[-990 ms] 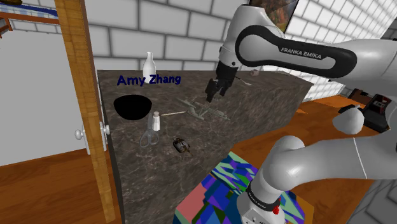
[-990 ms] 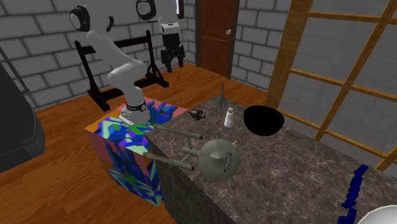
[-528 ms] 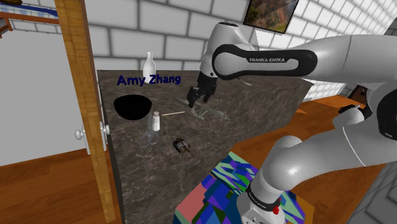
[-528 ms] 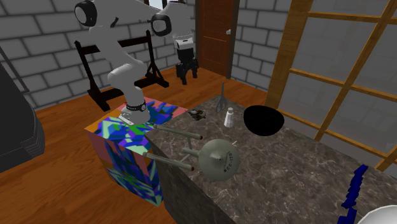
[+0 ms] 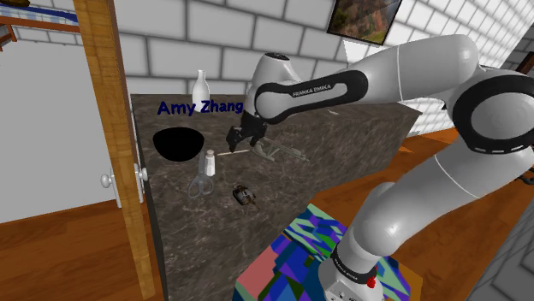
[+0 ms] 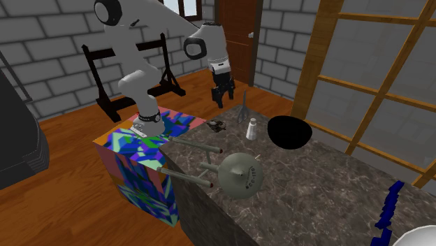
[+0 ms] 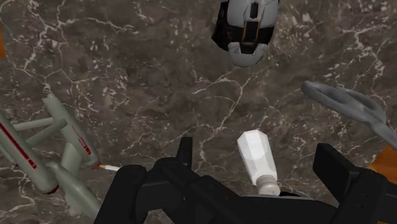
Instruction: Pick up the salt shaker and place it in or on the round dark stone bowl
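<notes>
Moved: vs. 1 s ago, gripper [image 5: 242,137] is swung toward the shoulder view's left, from over mid-counter to a spot nearer the salt shaker [image 5: 210,161]; nothing else on the counter is displaced.
Gripper: fingers are held apart, nothing clasped. It is carried above the counter [image 5: 351,141] and pointed downward.
Wrist view: shaker [image 7: 256,159] is seen between the spread fingers [image 7: 327,159] but touched by neither; it lies well below the gripper [image 7: 256,153].
Salt shaker: white w/ grey cap, stood upright on the dark marbled counter, just beside the bowl [image 5: 178,144] and next to the scissors [image 5: 201,184].
Bowl: round, black, set near the counter edge at the shoulder view's left; apart from the shaker.
2nd ext. view: gripper [image 6: 220,101] is hung above the counter's far end, near the scissors [image 6: 244,108]; shaker [image 6: 251,128] is placed between scissors and bowl [image 6: 289,131].
Other items: grey starship model [image 5: 274,147] is laid just beside the gripper; small grey-black gadget [image 5: 244,196] is left nearer the stand [image 5: 291,256].
</notes>
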`<state>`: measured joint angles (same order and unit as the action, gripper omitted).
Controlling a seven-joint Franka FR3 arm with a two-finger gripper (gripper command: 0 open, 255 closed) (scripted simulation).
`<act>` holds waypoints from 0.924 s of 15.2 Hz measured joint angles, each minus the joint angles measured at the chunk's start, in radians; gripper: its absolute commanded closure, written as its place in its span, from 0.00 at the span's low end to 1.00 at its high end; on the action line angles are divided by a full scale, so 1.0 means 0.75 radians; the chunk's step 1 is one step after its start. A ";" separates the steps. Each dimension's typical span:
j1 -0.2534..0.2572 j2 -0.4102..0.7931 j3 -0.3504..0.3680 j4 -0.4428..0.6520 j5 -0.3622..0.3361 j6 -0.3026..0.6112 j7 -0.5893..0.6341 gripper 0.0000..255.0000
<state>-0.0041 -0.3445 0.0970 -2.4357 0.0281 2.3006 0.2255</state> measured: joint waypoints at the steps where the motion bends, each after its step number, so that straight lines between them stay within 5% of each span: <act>1: -0.001 0.047 0.001 0.017 0.004 0.038 0.008 0.00; 14: 0.011 0.584 0.033 0.269 0.010 0.395 0.132 0.00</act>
<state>0.0043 0.0934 0.1219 -2.2337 0.0353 2.5972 0.3248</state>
